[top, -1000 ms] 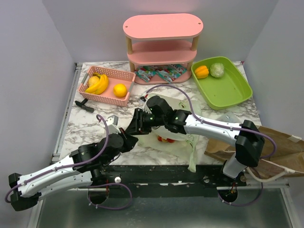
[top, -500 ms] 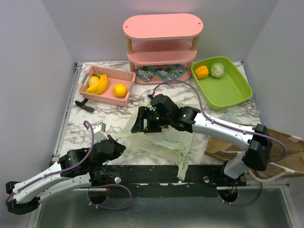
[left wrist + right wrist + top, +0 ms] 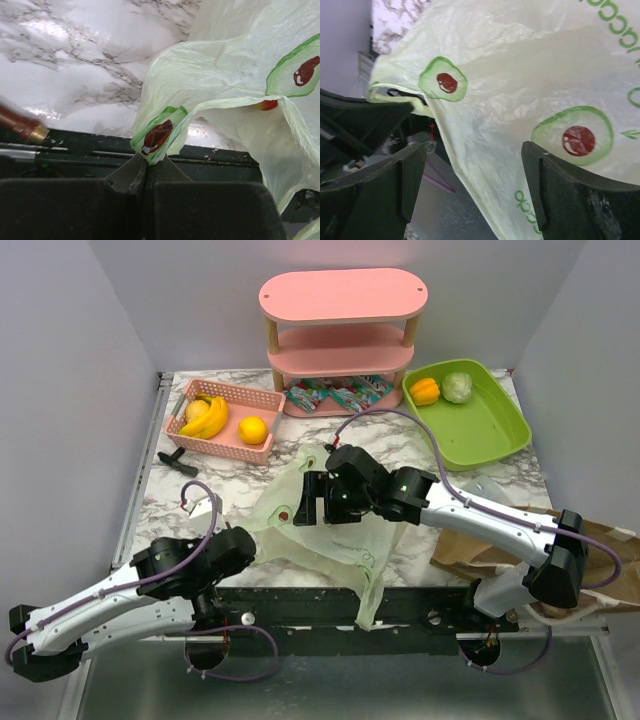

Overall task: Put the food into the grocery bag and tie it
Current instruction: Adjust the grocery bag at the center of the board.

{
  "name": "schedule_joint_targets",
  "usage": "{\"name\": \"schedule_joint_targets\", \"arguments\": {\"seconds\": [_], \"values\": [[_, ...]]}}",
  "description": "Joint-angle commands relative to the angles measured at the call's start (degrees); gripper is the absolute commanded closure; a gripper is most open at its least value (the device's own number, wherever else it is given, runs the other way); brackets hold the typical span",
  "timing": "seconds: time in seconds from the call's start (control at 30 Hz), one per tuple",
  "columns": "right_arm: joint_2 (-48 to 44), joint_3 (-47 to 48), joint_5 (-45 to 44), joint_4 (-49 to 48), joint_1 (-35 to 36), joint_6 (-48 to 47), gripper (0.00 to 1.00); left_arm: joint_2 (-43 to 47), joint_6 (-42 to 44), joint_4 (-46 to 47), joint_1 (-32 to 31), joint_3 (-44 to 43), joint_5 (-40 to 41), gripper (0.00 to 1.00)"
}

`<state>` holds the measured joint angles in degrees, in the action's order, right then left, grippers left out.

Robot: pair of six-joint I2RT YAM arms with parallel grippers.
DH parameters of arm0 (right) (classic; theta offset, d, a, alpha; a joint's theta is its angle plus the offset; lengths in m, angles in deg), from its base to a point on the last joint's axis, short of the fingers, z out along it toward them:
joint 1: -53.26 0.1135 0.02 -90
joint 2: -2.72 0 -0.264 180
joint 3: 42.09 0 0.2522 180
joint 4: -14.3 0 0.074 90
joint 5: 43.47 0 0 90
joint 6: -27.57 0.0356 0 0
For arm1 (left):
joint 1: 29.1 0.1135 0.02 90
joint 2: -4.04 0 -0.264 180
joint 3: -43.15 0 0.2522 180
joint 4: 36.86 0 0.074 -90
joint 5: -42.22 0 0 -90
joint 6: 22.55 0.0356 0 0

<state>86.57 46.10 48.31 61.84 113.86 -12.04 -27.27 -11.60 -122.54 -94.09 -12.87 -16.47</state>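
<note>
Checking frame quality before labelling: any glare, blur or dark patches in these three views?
Top external: evenly lit, sharp, only soft shadows. Left wrist: glare patches on the marble table; the left gripper is nearly black at the bottom; the grocery bag is in focus. Right wrist: the right gripper is dark and soft-edged; the bag is bright, print legible.

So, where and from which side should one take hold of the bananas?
Probably across the middle of the bananas, from straight above: they lie flat in the pink basket, its walls closing the sides, with a round orange fruit close beside.
</note>
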Motion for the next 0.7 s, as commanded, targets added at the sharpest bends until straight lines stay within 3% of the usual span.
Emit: {"name": "schedule_joint_targets", "arguments": {"seconds": [0.0, 0.07, 0.2, 0.3, 0.67], "values": [[-1.24, 3.58, -6.17, 7.44, 1.35, -7.34, 0.10, -7.02, -1.38, -9.53, -0.26, -7.32, 1.44, 1.00], [-0.95, 4.42, -6.47, 8.81, 2.17, -12.10, 0.00, -10.06, -0.99, -12.94, -0.30, -9.94, 2.31, 1.00], [0.16, 6.47, -10.52, 11.37, 5.31, -18.77, 0.00, -12.80, 2.13, -16.32, -0.28, -13.31, 3.83, 1.00], [0.30, 6.77, -14.64, 10.74, 9.64, -21.97, 0.00, -11.56, 9.01, -12.09, -0.29, -13.49, 3.25, 1.00], [6.41, 7.67, -19.56, 10.40, 15.84, -26.02, 0.00, -8.43, 9.88, -10.86, -0.21, -12.53, 3.47, 1.00]]}}
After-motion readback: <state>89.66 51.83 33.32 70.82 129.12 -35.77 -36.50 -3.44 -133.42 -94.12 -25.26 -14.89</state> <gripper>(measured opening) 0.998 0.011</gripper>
